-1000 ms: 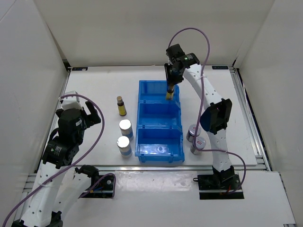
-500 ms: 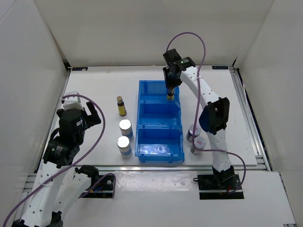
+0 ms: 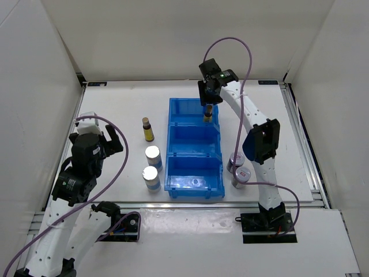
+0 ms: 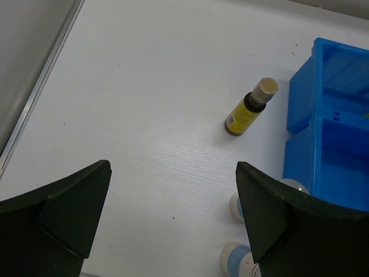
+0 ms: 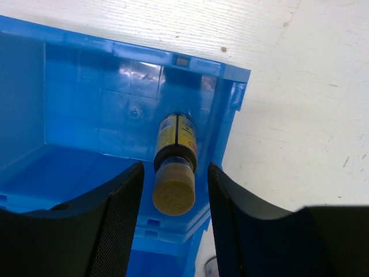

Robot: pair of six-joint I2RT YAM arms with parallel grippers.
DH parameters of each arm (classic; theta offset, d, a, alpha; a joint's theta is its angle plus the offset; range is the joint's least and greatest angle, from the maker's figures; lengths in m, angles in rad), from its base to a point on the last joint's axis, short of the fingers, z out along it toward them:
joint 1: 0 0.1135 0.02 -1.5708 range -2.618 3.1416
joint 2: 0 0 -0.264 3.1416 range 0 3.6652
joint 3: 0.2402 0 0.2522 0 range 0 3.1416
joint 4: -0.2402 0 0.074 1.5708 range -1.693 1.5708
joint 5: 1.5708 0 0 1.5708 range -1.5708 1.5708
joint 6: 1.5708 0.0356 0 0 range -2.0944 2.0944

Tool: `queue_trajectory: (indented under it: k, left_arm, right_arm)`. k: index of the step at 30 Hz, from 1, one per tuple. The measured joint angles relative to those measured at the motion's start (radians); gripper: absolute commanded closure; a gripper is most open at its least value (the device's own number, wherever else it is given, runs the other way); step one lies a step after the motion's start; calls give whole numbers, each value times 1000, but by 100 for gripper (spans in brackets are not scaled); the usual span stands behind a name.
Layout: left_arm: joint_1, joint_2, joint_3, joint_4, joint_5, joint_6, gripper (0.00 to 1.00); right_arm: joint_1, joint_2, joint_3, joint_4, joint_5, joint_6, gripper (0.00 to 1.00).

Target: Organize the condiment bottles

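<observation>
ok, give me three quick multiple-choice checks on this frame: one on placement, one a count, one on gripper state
1. Where is the brown bottle under the right gripper?
A. In the middle compartment
B. In the far compartment of the blue bin
C. In the near compartment

2. How many condiment bottles stand on the table outside the bin?
A. Three
B. Four
C. Five

3. The left gripper is:
A. open, holding nothing
B. shut on a bottle
C. reaching into the bin

Answers:
1 B: the top view shows it in the far compartment, and the right wrist view shows it upright in that compartment's corner.
2 C: the other brown bottle, two white bottles and two grey bottles.
3 A: its fingers stand wide apart with only bare table between them.
</observation>
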Motion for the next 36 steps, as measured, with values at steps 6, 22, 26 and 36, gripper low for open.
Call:
queue_trajectory:
  k: [6, 22, 26, 36]
  left_arm:
    - [-7, 6, 0, 0, 15, 12, 0]
    - [-6, 325, 108, -3, 301, -30, 0]
    - [-6, 543, 227, 3, 357, -51, 0]
    - [-6, 901, 334, 35, 361, -64, 4]
  right_arm:
    - [-9, -72, -4, -32, 52, -8, 38]
    - [-133, -985, -659, -14, 83, 55, 17]
    - [-139, -998, -702, -47, 32, 48, 15]
    - [-143, -1087, -766, -80, 3, 9, 14]
